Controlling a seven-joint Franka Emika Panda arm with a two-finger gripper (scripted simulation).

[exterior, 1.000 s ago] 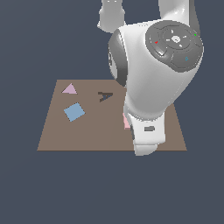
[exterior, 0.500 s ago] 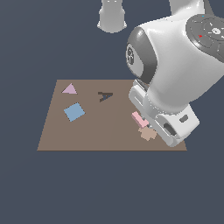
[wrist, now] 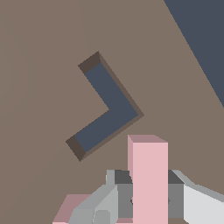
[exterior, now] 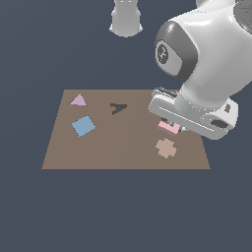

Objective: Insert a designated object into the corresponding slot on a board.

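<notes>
My gripper is shut on the pink L-shaped block; one arm of the block sticks out between the fingers. The dark L-shaped slot lies in the brown board just ahead of the block, apart from it and empty. In the exterior view the pink block shows under the arm's hand near the board's right part, held just above the board. The fingers are hidden by the arm there, but the slot is in plain view.
On the board in the exterior view: a mauve triangle and a blue square at the left, the dark L-shaped slot in the middle, a tan cross shape near the front right. The board's edge shows in the wrist view.
The arm has swung toward the exterior view's right and risen a little. The pink block, earlier mostly hidden under the hand, now shows with the tan cross shape uncovered.
</notes>
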